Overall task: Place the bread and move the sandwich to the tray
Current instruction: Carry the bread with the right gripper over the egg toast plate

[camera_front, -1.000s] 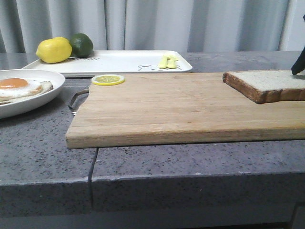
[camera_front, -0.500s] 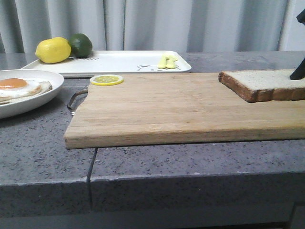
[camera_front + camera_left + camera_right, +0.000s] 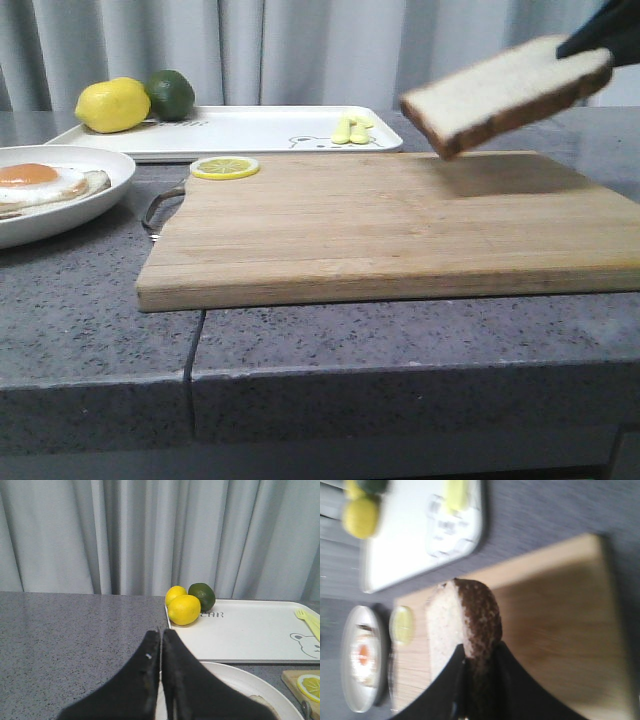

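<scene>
Grey curtain (image 3: 300, 50) behind stone counter (image 3: 400, 340)

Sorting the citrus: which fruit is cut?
The lemon slice on the cutting board corner; the lemon and lime on the tray are whole.

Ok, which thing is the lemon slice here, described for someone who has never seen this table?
Start at the big wooden cutting board in the middle of the counter. At its far left corner, just above the metal handle, lies the lemon slice: a thin flat yellow disc with a pale centre and segment lines. Unlike the whole lemon and lime on the white tray behind, it is cut and flat.
</scene>
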Motion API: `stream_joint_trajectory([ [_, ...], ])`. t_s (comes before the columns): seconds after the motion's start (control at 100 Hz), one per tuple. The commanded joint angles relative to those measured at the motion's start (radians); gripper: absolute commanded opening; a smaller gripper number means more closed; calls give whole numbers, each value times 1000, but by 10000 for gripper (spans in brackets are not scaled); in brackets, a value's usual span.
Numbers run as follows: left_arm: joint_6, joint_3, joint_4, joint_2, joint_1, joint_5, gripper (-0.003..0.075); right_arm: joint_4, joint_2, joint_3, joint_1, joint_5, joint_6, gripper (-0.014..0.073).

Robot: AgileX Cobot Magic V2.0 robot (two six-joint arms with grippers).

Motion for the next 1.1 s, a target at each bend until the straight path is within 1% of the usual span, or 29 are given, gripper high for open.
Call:
stream_joint_trajectory([
  [0.0,-5,-37,-8,11,3,-87,-20,140,-45,-40,58,5,-24,-62],
  [0.1,-5,-37,-8,11,3,-87,-20,184,-45,-55,166,-50,-24,-62],
  [0.26,-5,-37,-8,11,3,-91,-20,226,-36,-82,376,-219,-24,-62],
  [0.36,-5,-37,-11,11,3,-91,-20,307,-8,-106,497,-297,-24,-62],
  [0.43,-5,-37,-11,11,3,-91,-20,356,25,-127,567,-339,-24,-62],
  [0.55,-5,-37,-11,11,3,-91,-20,394,89,-170,665,-388,-25,-62],
  [0.73,-5,-37,-11,11,3,-91,-20,450,188,-247,767,-442,-25,-62],
  [0.85,-5,-37,-11,11,3,-91,-20,456,259,-306,825,-473,-25,-62],
  [0.95,-5,-37,-11,11,3,-91,-20,461,308,-338,849,-473,-25,-62],
  [1.09,-5,-37,-11,11,3,-91,-20,489,349,-347,857,-473,-25,-61],
])
